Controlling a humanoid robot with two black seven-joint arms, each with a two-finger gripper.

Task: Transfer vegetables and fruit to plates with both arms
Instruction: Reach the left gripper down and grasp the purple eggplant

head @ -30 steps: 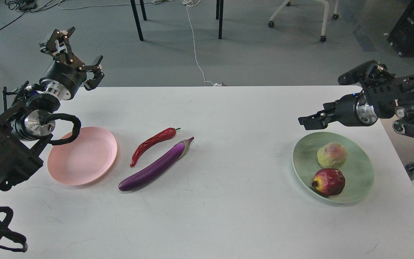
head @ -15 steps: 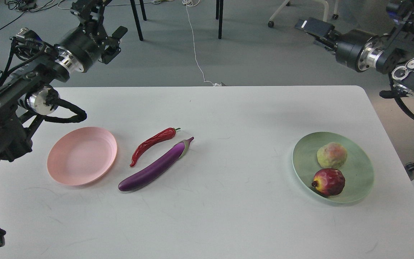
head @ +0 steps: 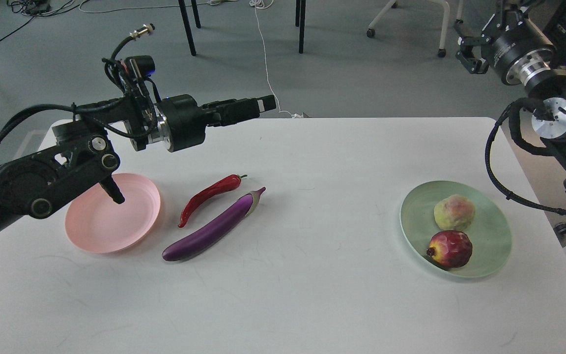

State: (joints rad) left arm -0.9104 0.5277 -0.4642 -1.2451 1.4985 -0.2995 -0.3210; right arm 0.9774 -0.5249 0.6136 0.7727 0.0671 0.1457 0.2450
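The eggplant (head: 212, 227) lies diagonally on the table (head: 312, 305), stem up-right, blunt end down-left. The chili (head: 208, 196) lies just beside it on the far side, parallel, and the pink plate (head: 91, 236) sits left of both. My left gripper (head: 258, 104) hovers above and beyond them, pointing right, holding nothing; seen side-on, its gap I cannot tell. Peach (head: 454, 212) and pomegranate (head: 450, 249) rest in the green plate (head: 496, 246). My right gripper (head: 467, 51) is raised far beyond it, state unclear.

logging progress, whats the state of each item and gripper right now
eggplant: on the table, not plated
chili: on the table beside the eggplant, not plated
peach: on the green plate
pomegranate: on the green plate
pink plate: holds nothing
left gripper: raised, empty, gap unclear
right gripper: raised, unclear
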